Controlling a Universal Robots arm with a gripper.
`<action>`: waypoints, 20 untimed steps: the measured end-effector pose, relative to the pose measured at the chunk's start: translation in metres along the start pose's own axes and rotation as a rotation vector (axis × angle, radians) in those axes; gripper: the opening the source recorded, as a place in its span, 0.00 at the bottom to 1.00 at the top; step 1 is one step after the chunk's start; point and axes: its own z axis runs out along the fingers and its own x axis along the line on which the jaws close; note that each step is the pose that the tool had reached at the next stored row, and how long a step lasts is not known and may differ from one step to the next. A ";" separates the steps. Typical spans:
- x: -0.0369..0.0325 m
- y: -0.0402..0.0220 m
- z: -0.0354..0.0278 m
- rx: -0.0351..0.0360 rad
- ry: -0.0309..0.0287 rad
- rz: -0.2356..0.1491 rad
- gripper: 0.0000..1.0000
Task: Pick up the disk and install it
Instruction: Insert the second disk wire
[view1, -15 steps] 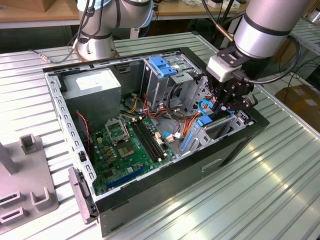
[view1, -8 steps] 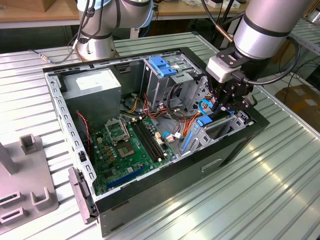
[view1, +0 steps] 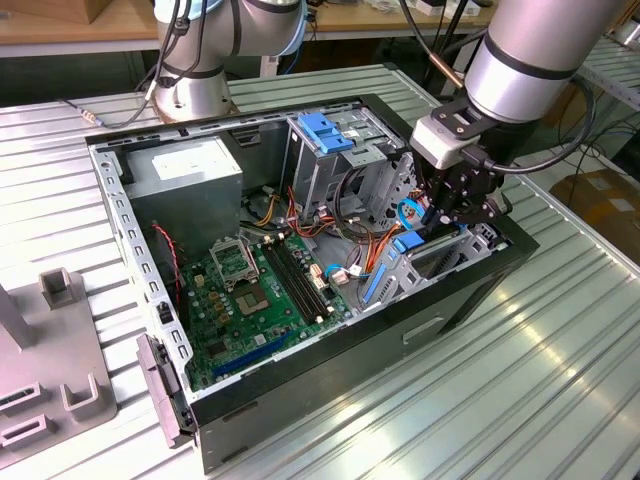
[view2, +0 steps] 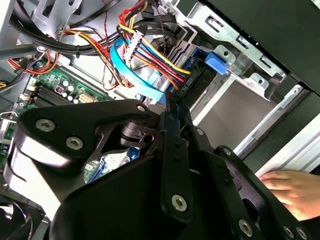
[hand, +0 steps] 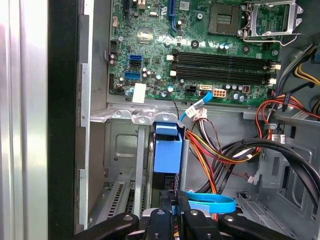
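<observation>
Exterior view: end effector (view1: 452, 222) among cables (view1: 375, 245) inside case (view1: 330, 370).

Disk (hand: 167, 150) mostly hidden inside bay, only blue end showing. Gripper (hand: 176, 212) cut off by first wrist view's edge; fingertips masked by own linkage in second wrist view. Hand (view2: 292, 192) cut by frame edge. Arm base (view1: 195, 90) cropped above.
</observation>
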 end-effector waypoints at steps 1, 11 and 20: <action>0.0000 0.0000 0.0002 0.0001 -0.0003 0.000 0.16; -0.0001 -0.0006 -0.0044 0.0002 -0.0006 0.000 0.24; -0.0005 -0.0018 -0.0146 0.0003 -0.0010 0.000 0.24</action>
